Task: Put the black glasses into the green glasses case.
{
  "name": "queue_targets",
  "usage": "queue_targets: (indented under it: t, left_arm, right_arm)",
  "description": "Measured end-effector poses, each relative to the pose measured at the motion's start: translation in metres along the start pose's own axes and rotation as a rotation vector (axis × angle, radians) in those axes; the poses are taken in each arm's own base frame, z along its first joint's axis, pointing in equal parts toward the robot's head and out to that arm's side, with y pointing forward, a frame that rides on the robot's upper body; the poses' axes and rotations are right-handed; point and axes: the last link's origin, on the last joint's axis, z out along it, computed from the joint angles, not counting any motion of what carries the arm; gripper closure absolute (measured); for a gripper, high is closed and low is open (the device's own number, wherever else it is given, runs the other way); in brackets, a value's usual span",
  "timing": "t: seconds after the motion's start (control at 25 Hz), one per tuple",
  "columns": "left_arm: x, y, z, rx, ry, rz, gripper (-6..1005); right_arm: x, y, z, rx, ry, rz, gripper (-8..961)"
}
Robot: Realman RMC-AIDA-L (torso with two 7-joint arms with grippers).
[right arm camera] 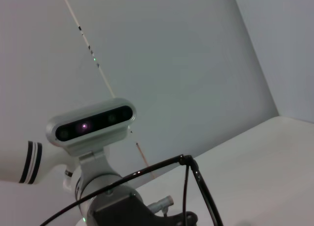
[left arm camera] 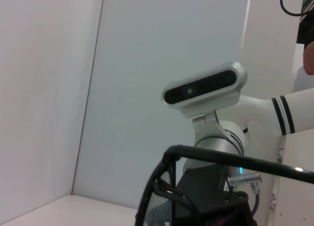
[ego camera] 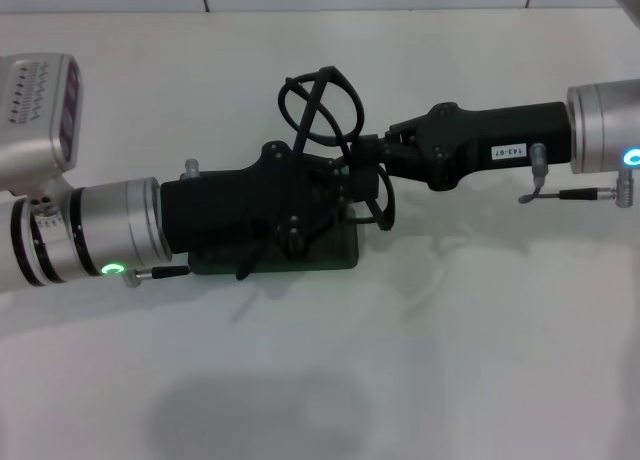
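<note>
Black on black is what you face at the middle of the white table (ego camera: 420,360): both grippers meet over the case (ego camera: 335,255), and the glasses (ego camera: 325,110) sit between them.

Left gripper (ego camera: 335,180): it reaches in from the left, its body lying directly over the case and hiding most of it. You see only a dark green strip along the near edge. Its fingers are closed; whether on anything thin, you cannot tell.

Right gripper (ego camera: 372,160): it reaches in from the right, level with the table. Its fingers appear pinched on the frame at the bridge, though the dark overlap makes this uncertain.

Glasses: held up off the table, lenses tilted toward the far side, one lens rim looping down beside the case's right end. In the left wrist view a lens rim (left arm camera: 157,196) and temple (left arm camera: 235,159) cross close to the camera; the right wrist view shows thin frame wire (right arm camera: 189,162) likewise.

Whether the case lid stands open, you cannot tell.
</note>
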Motion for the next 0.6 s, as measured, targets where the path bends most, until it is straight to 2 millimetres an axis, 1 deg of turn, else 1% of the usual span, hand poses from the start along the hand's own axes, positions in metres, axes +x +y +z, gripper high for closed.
queue_targets:
  t: [0.12,0.24,0.28,0.36,0.44,0.6]
  left_arm:
    - [0.0,0.0,0.0,0.0,-0.001,0.0,998]
    - [0.0,0.0,-0.001,0.0,-0.003,-0.002,998]
    - [-0.001,0.001,-0.002,-0.002,-0.004,-0.003,998]
    - [-0.001,0.002,-0.003,-0.01,0.0,-0.005,998]
    - [0.0,0.004,-0.004,-0.021,0.006,-0.005,998]
    - [0.003,0.008,-0.006,-0.049,0.024,-0.003,998]
  right_arm:
    - [-0.001,-0.002,-0.004,0.015,-0.018,0.004,915]
    - [-0.004,-0.007,-0.014,0.052,-0.066,0.012,915]
    - [-0.006,-0.01,-0.024,0.081,-0.105,0.02,915]
    - [-0.006,-0.012,-0.031,0.101,-0.126,0.025,915]
    - [-0.005,-0.016,-0.046,0.142,-0.157,0.029,915]
    - [0.007,-0.02,-0.075,0.219,-0.182,0.032,916]
